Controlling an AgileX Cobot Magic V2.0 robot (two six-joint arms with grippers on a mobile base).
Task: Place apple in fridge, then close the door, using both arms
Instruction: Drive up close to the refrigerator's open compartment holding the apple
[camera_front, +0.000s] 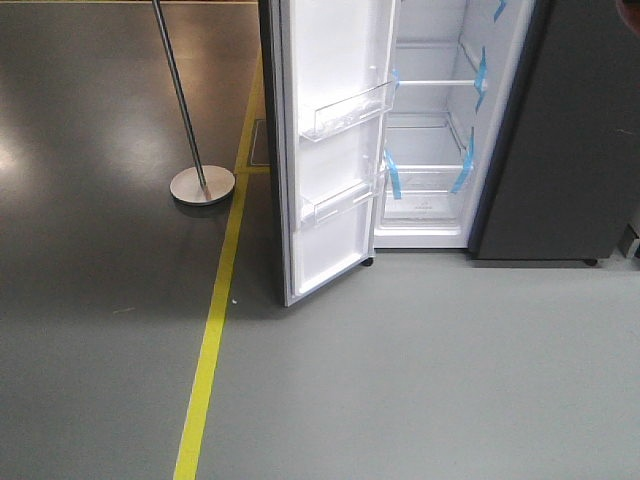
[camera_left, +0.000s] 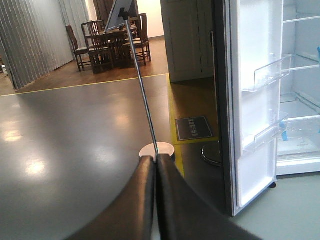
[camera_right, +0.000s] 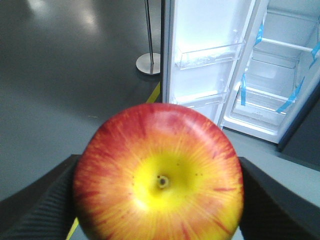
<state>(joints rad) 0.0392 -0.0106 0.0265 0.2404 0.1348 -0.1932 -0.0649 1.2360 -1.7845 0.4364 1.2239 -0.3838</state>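
Your right gripper (camera_right: 158, 162) pinches the apple (camera_right: 159, 175) between its dark fingers (camera_right: 35, 212), one on each side, with the dimple facing the wrist camera. The apple is outside the fridge (camera_right: 280, 75), well apart from the white interior. Your left gripper (camera_left: 155, 162) is pressed together, tips toward the stanchion pole (camera_left: 142, 90). The door (camera_front: 325, 140) stands wide open, with two clear bins (camera_front: 345, 112) on its liner. The shelves (camera_front: 435, 82) inside carry blue tape strips (camera_front: 392, 175).
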